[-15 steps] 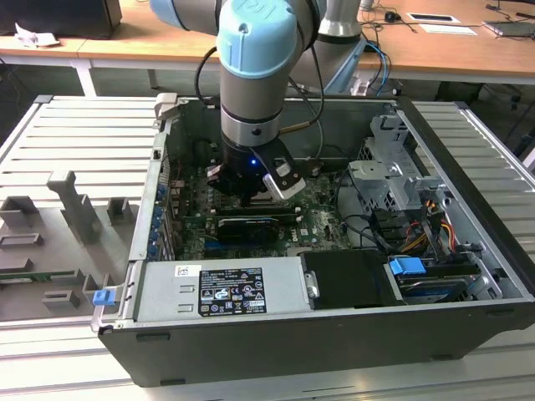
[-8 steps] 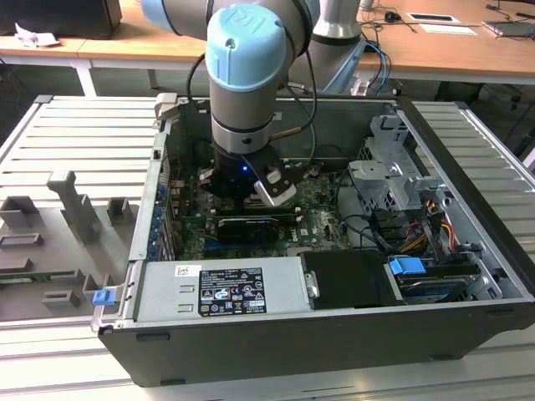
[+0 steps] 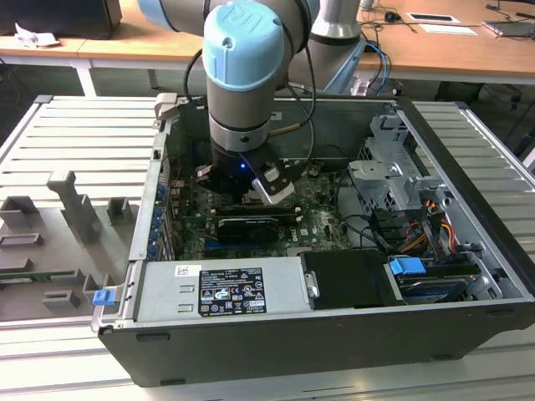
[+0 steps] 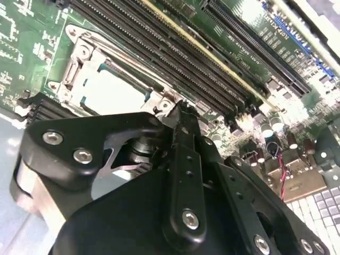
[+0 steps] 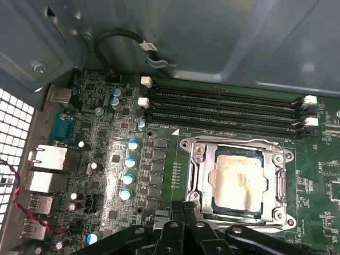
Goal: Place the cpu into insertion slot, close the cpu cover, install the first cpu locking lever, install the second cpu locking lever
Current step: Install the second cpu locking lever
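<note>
The cpu [image 5: 237, 179] lies flat in the insertion slot [image 5: 192, 154] on the green board, its pale metal top showing through the window of the cpu cover [image 5: 204, 172]. The cover is folded down flat over it. A thin lever wire [image 5: 234, 141] runs along the socket's rim beside the memory slots. My gripper [image 5: 184, 211] is shut, its black fingertips together at the socket's edge, right at one corner of the cover [image 4: 79, 69]; nothing shows between them. In the second wrist view the gripper [image 4: 179, 109] points down just beside the cpu [image 4: 114, 93]. In the exterior view the gripper [image 3: 234, 182] hangs deep inside the case.
Long black memory slots [image 5: 223, 106] run close beside the socket. Capacitors [image 5: 130, 170] and rear ports [image 5: 45, 159] stand on the other side. The case walls [image 3: 334, 334], power supply [image 3: 221, 288], drive cage [image 3: 393, 167] and loose cables [image 3: 418, 225] hem the arm in.
</note>
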Motion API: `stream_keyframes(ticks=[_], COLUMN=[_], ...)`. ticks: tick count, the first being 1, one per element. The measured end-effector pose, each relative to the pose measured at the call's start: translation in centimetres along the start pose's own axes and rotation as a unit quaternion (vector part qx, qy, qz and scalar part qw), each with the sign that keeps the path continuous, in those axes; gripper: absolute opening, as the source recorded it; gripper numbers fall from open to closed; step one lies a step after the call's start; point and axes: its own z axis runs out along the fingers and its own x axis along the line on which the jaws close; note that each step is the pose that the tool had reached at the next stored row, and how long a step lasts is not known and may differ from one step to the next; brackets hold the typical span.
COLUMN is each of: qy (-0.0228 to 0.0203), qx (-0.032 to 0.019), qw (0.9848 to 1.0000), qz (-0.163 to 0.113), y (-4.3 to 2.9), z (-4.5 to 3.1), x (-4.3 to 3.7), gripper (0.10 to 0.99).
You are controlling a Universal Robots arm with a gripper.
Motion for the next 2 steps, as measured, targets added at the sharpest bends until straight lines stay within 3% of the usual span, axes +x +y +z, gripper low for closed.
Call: stream_keyframes(ticks=[2], qy=[0.0000], qx=[0.0000], qw=[1.0000], qz=[0.000], y=[0.07], z=[-0.26], x=[-0.01], gripper=[0.106])
